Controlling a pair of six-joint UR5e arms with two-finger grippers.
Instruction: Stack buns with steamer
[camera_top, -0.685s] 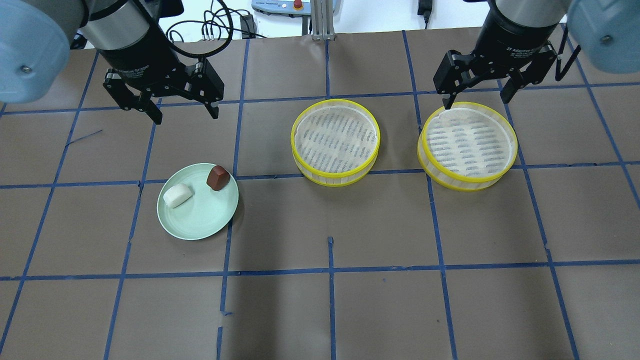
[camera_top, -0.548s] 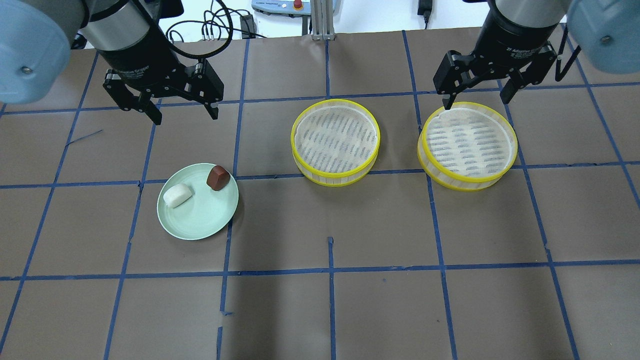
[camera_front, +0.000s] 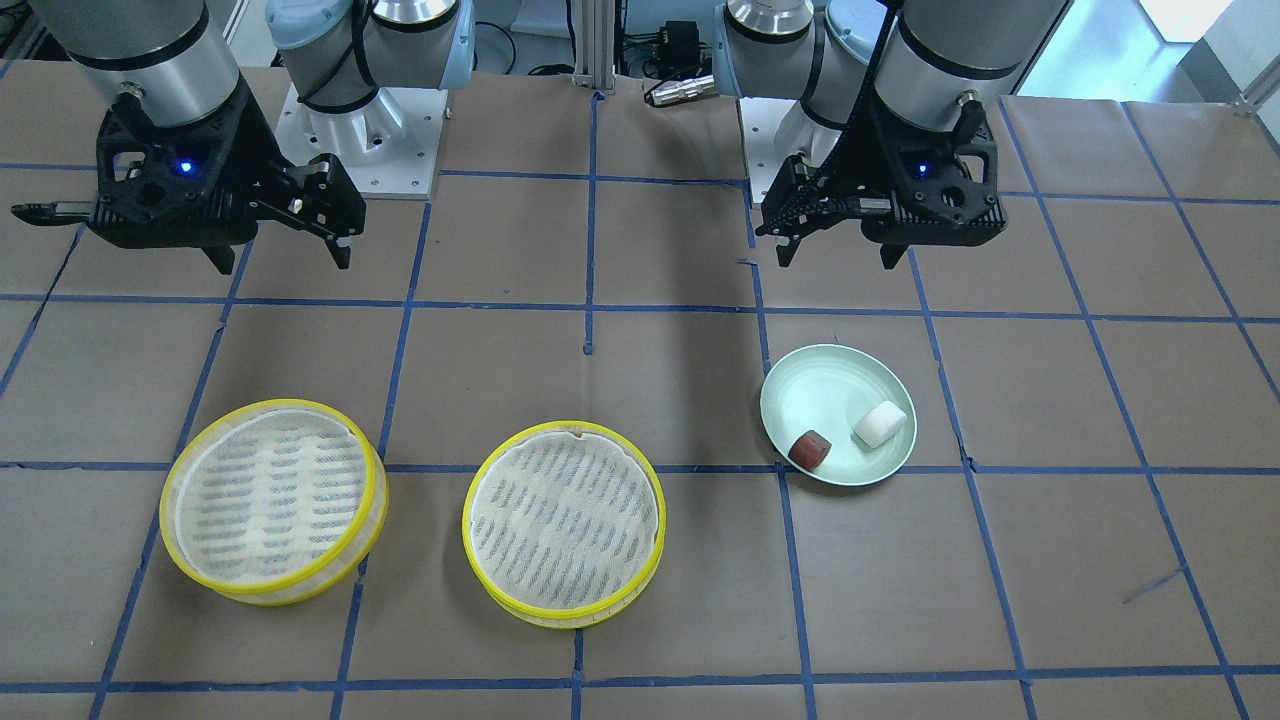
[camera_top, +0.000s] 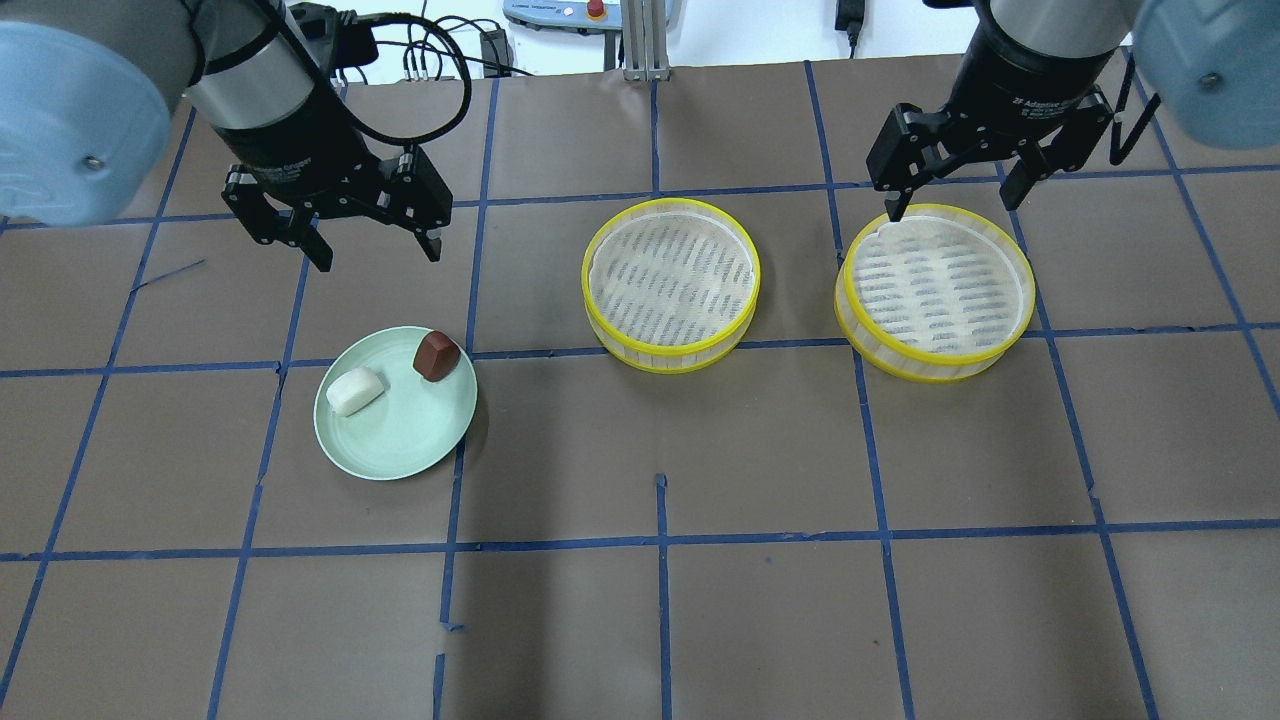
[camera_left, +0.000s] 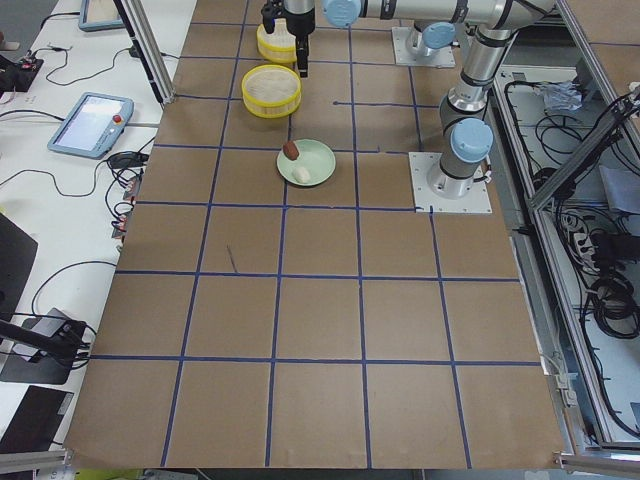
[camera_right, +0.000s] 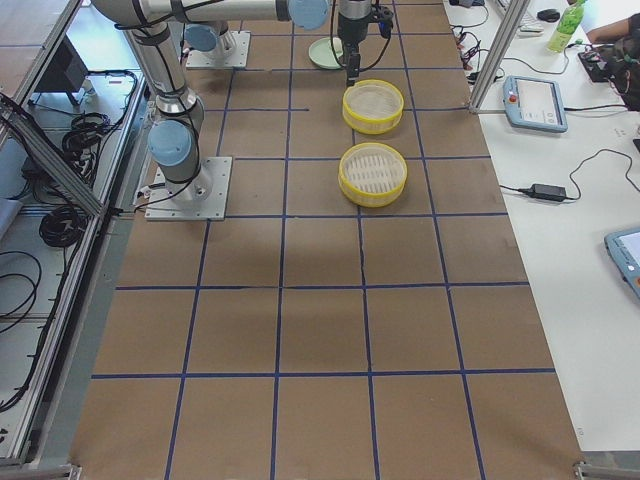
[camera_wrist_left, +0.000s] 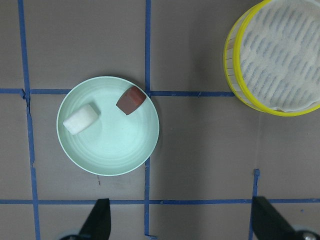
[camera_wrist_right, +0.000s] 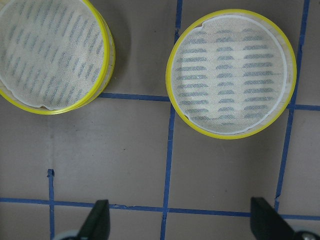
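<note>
Well, both buns sit on the pale green plate (camera_top: 400, 445), on my left arm's side of the tabletop (camera_top: 760, 450). I think they are put there so the left arm can get them without a long reach. The white bun (camera_top: 356, 390) lies on the side of the plate away from the steamers. The reddish-brown bun (camera_top: 436, 355) sits close to the plate's far rim. The two do not touch.

The left fingers (camera_top: 431, 238) hang over the bare tabletop just past the plate, not over a bun. They are spread wide and hold nothing. I guess that is so they can drop around a bun.

The middle steamer (camera_top: 670, 275) and the right steamer (camera_top: 938, 285) stand side by side but apart. Both have their open tops up. I think that is so each can take a bun, and then one can go on top of the other. The right fingers (camera_top: 1018, 185) hover by the far rim of the right steamer. They are spread wide too, with nothing in them.

The white bun looks like a small smooth pillow with round corners. The reddish-brown one is more blocky, with a flat face. Both look soft to me, so I would squeeze gently. Each is much smaller than the plate.
</note>
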